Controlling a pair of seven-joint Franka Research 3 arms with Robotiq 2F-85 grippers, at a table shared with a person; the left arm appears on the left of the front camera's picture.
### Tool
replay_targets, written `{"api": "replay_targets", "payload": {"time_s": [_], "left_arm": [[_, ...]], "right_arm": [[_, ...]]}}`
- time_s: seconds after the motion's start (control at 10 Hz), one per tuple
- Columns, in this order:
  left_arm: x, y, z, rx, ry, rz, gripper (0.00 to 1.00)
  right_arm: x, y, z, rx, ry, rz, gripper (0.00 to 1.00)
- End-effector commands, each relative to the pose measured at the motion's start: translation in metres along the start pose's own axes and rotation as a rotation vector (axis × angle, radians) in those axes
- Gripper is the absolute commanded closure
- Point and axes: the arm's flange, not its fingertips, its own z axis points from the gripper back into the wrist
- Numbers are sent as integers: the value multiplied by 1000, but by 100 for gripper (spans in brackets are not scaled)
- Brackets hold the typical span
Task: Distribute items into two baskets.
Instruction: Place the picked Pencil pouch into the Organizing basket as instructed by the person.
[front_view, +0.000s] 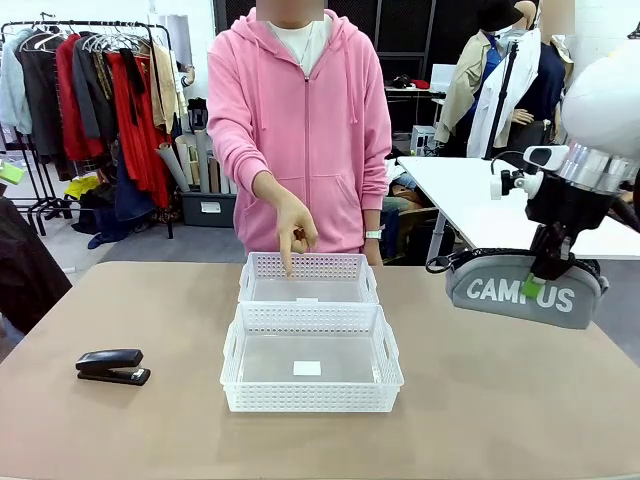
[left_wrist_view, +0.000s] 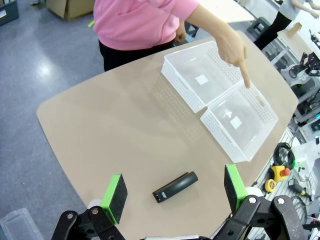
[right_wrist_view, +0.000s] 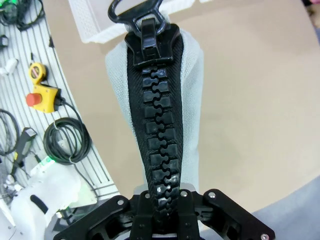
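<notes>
Right gripper clamped on CAMPUS pouch, held aloft right of near basket, clear for carrying. Person's hand points at far basket, likely marking destination. Left gripper spread wide above stapler on bench.

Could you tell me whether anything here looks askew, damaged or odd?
Nothing stands out: the near basket and far basket sit end to end, empty; the stapler lies flat; the right gripper holds the CAMPUS pouch.
</notes>
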Motion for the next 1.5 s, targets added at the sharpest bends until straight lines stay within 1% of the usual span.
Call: {"api": "replay_targets", "payload": {"time_s": [0.0,0.3,0.5,1.0,1.4], "left_arm": [[1,0,1,-3,-11,-2,0],[1,0,1,-3,-11,-2,0],[1,0,1,-3,-11,-2,0],[1,0,1,-3,-11,-2,0],[1,0,1,-3,-11,-2,0]], "right_arm": [[16,18,-6,-26,-18,18,100],[42,44,-16,-36,-23,64,100],[56,57,-22,-37,-8,98,100],[89,78,-37,-14,-34,80,100],[127,88,-57,10,-30,66,100]]}}
